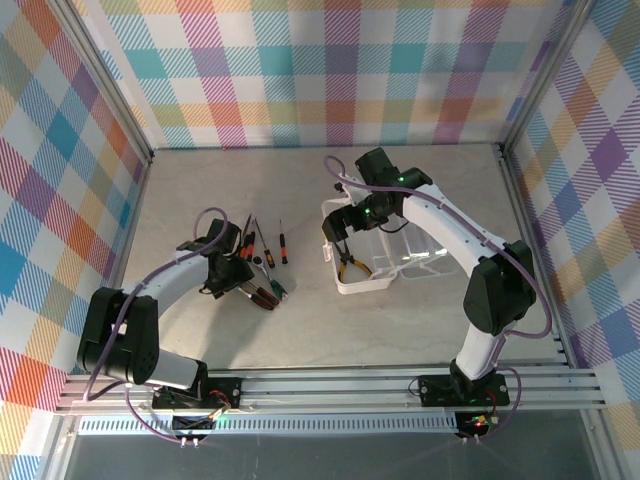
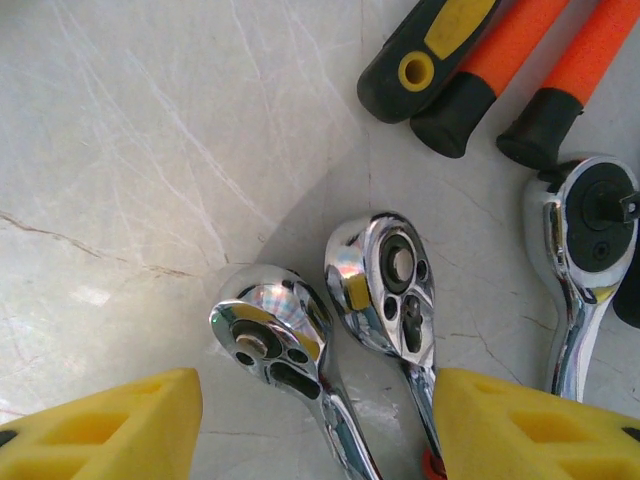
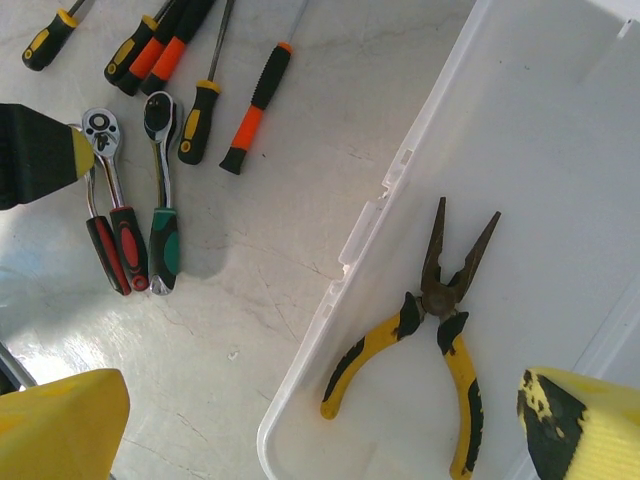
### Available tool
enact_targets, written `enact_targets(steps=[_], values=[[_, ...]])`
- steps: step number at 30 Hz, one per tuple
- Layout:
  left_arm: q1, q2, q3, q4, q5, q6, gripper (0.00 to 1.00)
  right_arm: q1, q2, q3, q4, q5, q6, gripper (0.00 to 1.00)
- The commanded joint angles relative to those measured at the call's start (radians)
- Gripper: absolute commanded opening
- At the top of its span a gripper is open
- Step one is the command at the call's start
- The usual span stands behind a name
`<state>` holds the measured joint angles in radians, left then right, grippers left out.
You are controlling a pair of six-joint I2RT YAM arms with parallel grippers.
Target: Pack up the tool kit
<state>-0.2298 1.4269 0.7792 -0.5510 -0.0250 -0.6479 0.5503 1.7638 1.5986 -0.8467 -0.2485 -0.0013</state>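
Two chrome ratchets (image 2: 270, 340) (image 2: 385, 285) lie side by side on the table, their handles running between the yellow fingers (image 2: 100, 430) of my left gripper (image 2: 320, 430). That gripper is open, with its right finger close against the right ratchet's handle. A third ratchet (image 2: 585, 240) lies just to the right. My right gripper (image 3: 320, 430) hangs open over the left rim of the translucent case (image 3: 370, 220). Yellow-handled pliers (image 3: 440, 310) lie inside it. In the top view the left gripper (image 1: 240, 272) is over the ratchets (image 1: 268, 292), and the right gripper (image 1: 338, 238) is above the case (image 1: 375, 283).
Several orange-and-black screwdrivers (image 3: 255, 105) lie in a fan beyond the ratchets, left of the case. The case's lid (image 1: 430, 255) lies open to its right. Metal rails and chequered walls edge the table (image 1: 450, 320).
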Motion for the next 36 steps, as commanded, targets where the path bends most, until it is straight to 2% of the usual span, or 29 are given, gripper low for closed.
enact_targets(steps=[1,4,8,13,18,28,36], values=[[0.018,0.021,-0.018,0.021,0.009,-0.020,0.62,0.007,-0.023,-0.006,0.013,-0.025,-0.022,0.99],[0.030,0.044,-0.021,0.032,0.012,-0.013,0.61,0.006,-0.019,-0.004,0.015,-0.026,-0.023,0.99],[0.038,0.061,-0.030,0.038,0.014,-0.005,0.51,0.007,-0.015,-0.003,0.015,-0.023,-0.024,0.99],[0.045,0.055,-0.041,0.034,0.004,0.001,0.46,0.007,-0.009,-0.003,0.013,-0.021,-0.025,0.99],[0.052,0.020,-0.040,0.001,-0.028,0.014,0.47,0.007,0.004,0.004,0.011,-0.027,-0.025,0.99],[0.063,-0.113,-0.035,-0.069,-0.065,0.028,0.54,0.006,0.020,0.009,0.011,-0.038,-0.020,0.99],[0.069,-0.045,-0.064,-0.011,-0.015,0.031,0.55,0.006,0.009,-0.003,0.013,-0.038,-0.019,0.99]])
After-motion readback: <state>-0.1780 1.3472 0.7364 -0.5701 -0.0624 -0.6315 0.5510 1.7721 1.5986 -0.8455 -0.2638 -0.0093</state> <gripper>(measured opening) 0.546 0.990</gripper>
